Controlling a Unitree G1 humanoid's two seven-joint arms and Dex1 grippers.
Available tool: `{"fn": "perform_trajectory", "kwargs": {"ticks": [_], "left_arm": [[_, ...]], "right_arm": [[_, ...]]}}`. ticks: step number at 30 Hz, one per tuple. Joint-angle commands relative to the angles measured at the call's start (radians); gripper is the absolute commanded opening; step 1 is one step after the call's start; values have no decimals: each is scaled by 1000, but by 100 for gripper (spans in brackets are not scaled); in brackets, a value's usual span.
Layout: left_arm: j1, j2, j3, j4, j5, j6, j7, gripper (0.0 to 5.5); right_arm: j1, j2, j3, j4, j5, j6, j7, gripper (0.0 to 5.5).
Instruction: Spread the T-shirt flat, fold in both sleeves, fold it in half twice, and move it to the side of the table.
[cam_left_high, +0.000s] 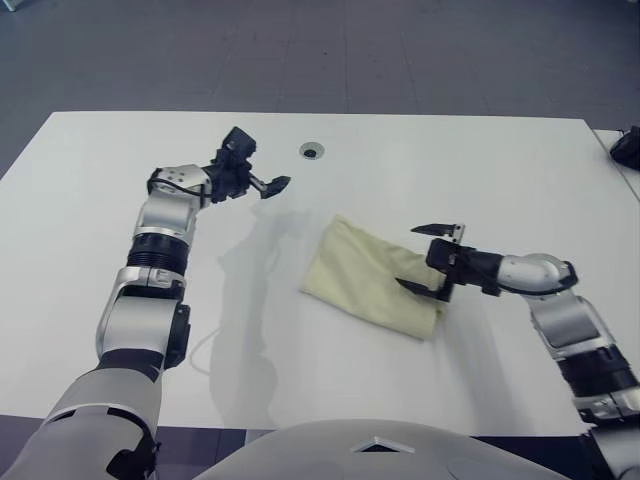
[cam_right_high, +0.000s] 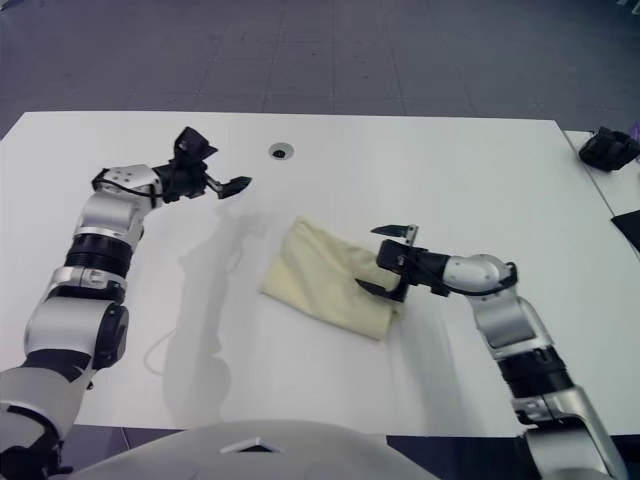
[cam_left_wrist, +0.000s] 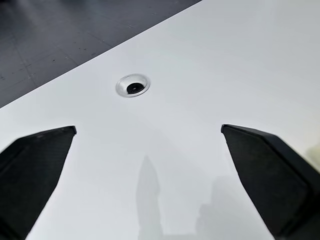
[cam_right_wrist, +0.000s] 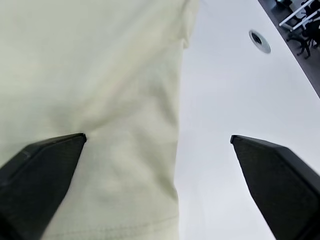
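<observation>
No text, label, brand mark, number or sign could be read on the T-shirt (cam_left_high: 365, 275) or on the worktop (cam_left_high: 450, 160).

A white table (cam_left_high: 480, 150) with a round cable hole (cam_left_high: 312, 150) stands on a dark tiled floor (cam_left_high: 300, 50).

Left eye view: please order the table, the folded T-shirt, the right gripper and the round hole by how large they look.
1. Largest: the table.
2. Then the folded T-shirt.
3. Then the right gripper.
4. Smallest: the round hole, though it lies farther from the camera than the gripper, which shrinks it somewhat.
</observation>
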Motion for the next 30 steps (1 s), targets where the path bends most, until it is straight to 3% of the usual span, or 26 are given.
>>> {"fn": "perform_trajectory", "kwargs": {"ticks": [1,7,11,15,23,27,30], "left_arm": [[117,53,48,-169,-31,78,15,540],[168,51,143,-361,-88,179,112,540],[150,9,183,-432,-117,220,211,540],[111,-35,187,-452,-134,214,281,540],[23,-59,231,-462,-171,197,383,540],[21,-61,231,-504,-177,202,406,540],[47,-71,234,-569,-187,220,433,540]], "right_arm": [[161,-119,-90,-150,52,93,71,538],[78,-113,-188,-469,256,363,57,538],[55,10,-121,-519,329,478,-41,538],[135,148,-31,-452,328,464,-127,538],[166,245,78,-60,208,264,-147,538],[155,257,57,269,110,131,-262,538],[142,272,-42,549,108,59,-449,538]]}}
